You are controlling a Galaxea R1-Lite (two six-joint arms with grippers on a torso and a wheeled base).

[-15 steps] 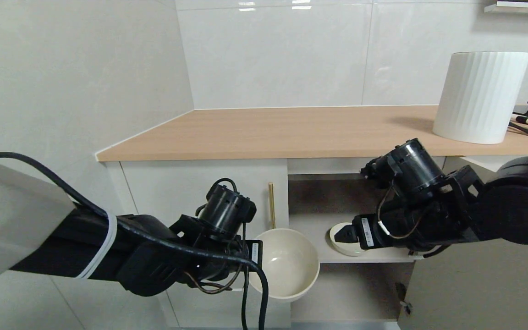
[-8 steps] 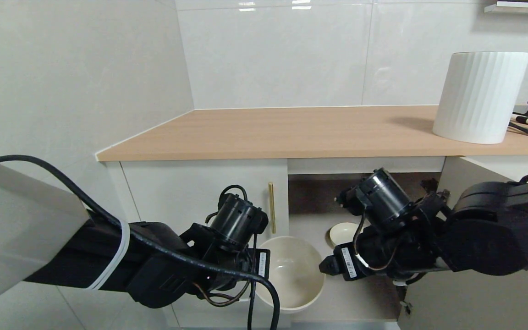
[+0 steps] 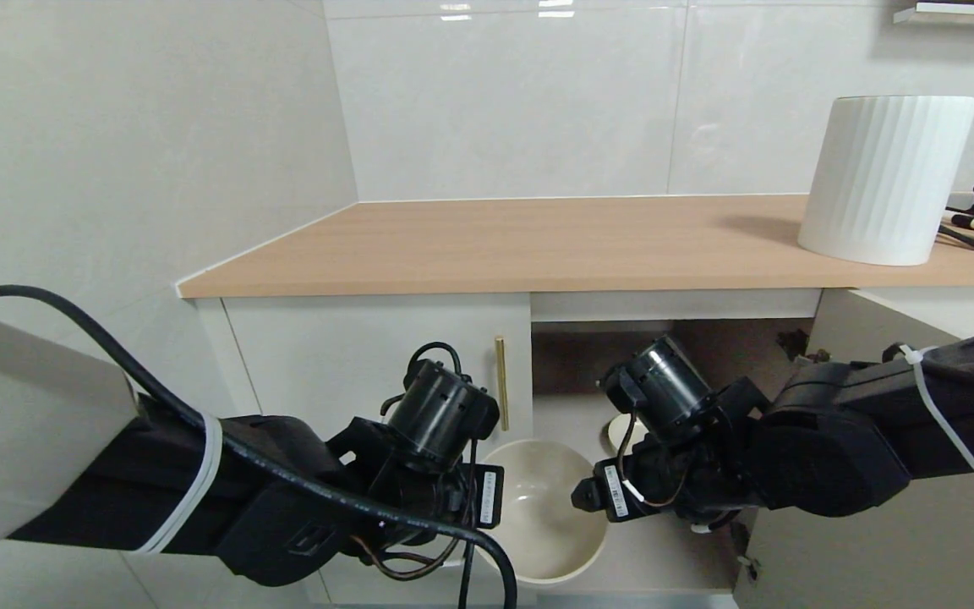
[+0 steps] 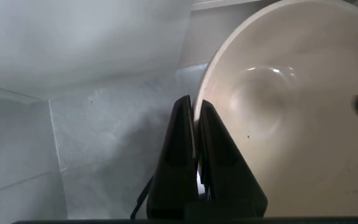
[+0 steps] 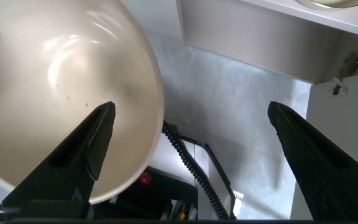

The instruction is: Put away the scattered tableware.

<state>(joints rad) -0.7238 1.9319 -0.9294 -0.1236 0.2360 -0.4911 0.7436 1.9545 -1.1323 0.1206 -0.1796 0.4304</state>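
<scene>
In the head view the right gripper (image 3: 585, 499) has drawn back out of the open cabinet, leaving the small dish (image 3: 622, 430) on the shelf (image 3: 567, 410). It has sunk beside the cream bowl (image 3: 548, 518), which the left gripper (image 3: 487, 497) holds before the cabinet. The dish looks stowed, and the bowl is likely next. In the left wrist view the left gripper (image 4: 196, 118) has its fingers pressed onto the bowl (image 4: 291, 124) at the rim. In the right wrist view the right gripper (image 5: 190, 109) is spread wide. The bowl's near rim lies between the two fingers.

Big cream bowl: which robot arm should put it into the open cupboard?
Probably the right. The left gripper is shut on the rim of the big cream round bowl, close to the open white cupboard. The right gripper is open around the bowl's near rim and holds nothing.
</scene>
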